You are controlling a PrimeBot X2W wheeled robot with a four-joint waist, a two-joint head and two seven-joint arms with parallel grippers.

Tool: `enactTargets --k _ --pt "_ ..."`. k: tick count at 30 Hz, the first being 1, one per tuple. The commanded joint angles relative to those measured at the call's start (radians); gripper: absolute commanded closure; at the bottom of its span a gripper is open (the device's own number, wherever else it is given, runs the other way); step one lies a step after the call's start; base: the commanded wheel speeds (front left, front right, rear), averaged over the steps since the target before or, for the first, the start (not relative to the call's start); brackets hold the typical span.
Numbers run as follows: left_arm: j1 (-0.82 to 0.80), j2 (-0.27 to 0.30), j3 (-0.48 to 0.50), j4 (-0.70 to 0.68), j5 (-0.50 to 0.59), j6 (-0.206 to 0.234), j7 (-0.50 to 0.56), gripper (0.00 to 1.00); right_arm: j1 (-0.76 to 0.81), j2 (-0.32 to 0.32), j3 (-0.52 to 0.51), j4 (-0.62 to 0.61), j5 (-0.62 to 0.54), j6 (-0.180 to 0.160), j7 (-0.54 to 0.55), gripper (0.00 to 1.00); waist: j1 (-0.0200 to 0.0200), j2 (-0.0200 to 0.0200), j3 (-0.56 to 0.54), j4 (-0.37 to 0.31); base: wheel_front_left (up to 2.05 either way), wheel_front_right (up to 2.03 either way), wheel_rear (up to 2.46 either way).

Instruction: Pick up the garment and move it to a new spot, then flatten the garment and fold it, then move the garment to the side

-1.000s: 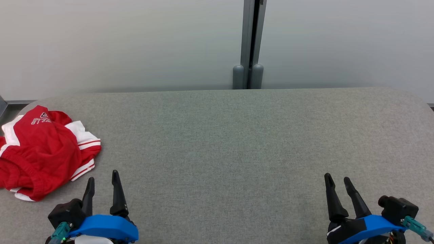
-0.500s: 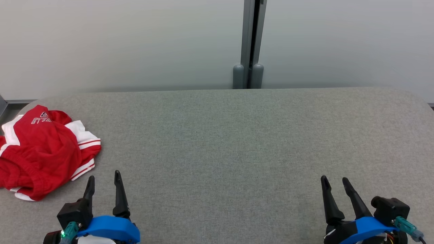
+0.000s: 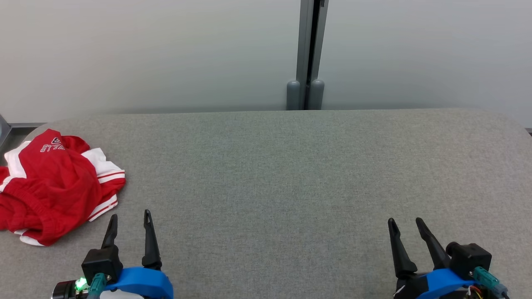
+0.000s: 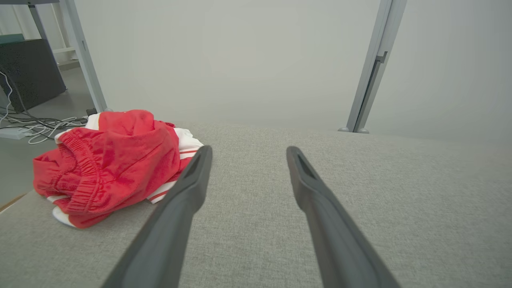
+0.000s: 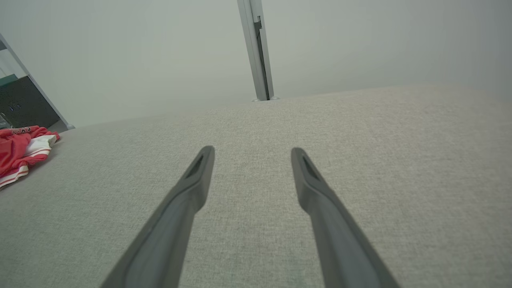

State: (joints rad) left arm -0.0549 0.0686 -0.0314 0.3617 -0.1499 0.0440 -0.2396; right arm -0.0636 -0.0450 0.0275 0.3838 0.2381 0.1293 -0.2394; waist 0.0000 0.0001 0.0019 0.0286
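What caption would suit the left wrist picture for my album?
Open left end effector poised over a grey fabric tabletop, crumpled red-and-white shorts lying to its left.

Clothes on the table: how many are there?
1. A red and white garment lies crumpled at the left end of the grey table, just to the left of the left gripper. Its folds could hide something smaller underneath.

I seem to be in a lab or test room. My grey fabric-covered surface [image 3: 291, 174] backs onto plain pale partition panels [image 3: 145, 54] joined by a grey metal post [image 3: 309, 50]. Off to my left, loose cables [image 4: 48, 129] trail over a bare floor [image 4: 16, 168] beside a dark box [image 4: 28, 68].
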Motion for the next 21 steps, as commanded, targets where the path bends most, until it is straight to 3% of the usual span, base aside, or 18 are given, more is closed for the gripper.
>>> enactTargets --k 1,12,21 --pt "-0.012 0.008 0.000 0.003 0.022 0.006 -0.008 0.00 -0.013 -0.008 0.002 0.003 -0.018 0.002 -0.008 0.00 0.0000 -0.0001 0.000 0.000 0.00 0.00 0.00" --pt "-0.008 0.009 -0.007 0.023 0.100 0.023 -0.028 0.00 -0.010 -0.009 0.011 0.013 -0.091 0.002 -0.029 0.00 0.0000 -0.0001 -0.001 0.000 0.00 0.00 0.00" --pt "-0.016 0.005 -0.006 0.050 0.078 0.015 -0.026 0.00 -0.012 -0.009 0.011 0.022 -0.055 0.002 -0.028 0.00 0.0000 -0.0001 -0.001 -0.002 0.00 0.00 0.00"
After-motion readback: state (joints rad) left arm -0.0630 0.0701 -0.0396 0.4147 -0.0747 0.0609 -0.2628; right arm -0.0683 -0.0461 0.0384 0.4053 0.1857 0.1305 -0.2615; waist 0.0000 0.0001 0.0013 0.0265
